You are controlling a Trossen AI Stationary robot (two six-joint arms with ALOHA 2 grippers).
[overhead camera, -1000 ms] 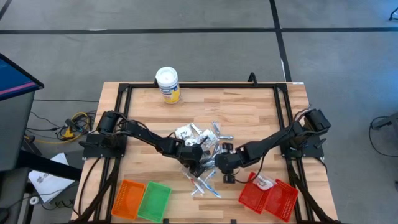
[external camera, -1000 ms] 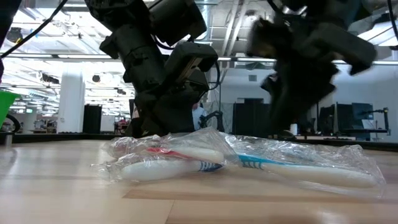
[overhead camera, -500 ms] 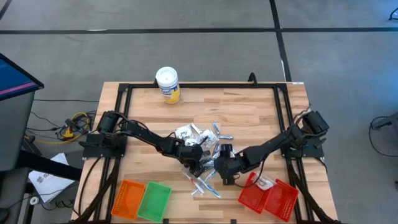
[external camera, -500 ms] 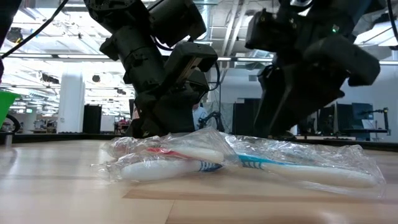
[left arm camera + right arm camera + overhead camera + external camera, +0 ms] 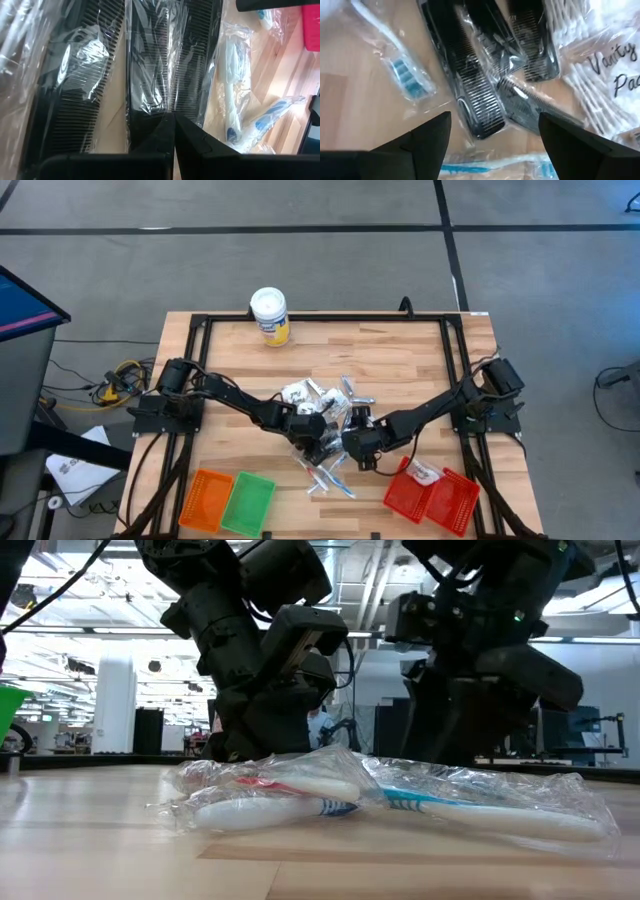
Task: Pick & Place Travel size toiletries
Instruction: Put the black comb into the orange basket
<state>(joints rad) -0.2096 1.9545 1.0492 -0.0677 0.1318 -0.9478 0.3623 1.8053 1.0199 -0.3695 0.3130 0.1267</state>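
We see the travel size toiletries [image 5: 325, 420] heaped in a loose pile of clear-wrapped items at the middle of the wooden slatted surface [image 5: 400, 355], with both dark arms reaching into that pile from either side.

The left gripper [image 5: 318, 436] sits low at the pile's near edge, its jaws shut tight. In the left wrist view its two dark fingers [image 5: 155, 137] meet edge to edge, pressed against the plastic wrap of the black combs in clear sleeves [image 5: 150, 65]; we cannot tell whether any wrap is pinched between them.

The right gripper [image 5: 358, 442] hovers just beside the left one, over the pile's right side. Its jaws stand wide apart and hold nothing. In the right wrist view the two fingers [image 5: 427, 135] frame a black wrapped comb [image 5: 470, 85] lying on the wood below, apart from it. Next to that comb lie a blue-bristled toothbrush in clear wrap [image 5: 402, 70] and a clear packet of white cotton swabs with black lettering [image 5: 600, 65].

In the low view, two wrapped toothbrushes [image 5: 330, 795] lie in crinkled plastic in front of both grippers.

A red mesh basket [image 5: 430, 495] stands near the right gripper at the surface's front edge, with a white sachet inside. An orange mesh basket [image 5: 205, 498] and a green mesh basket [image 5: 248, 502] stand side by side at the front left. A white-lidded yellow canister [image 5: 269, 315] stands well apart at the far edge.
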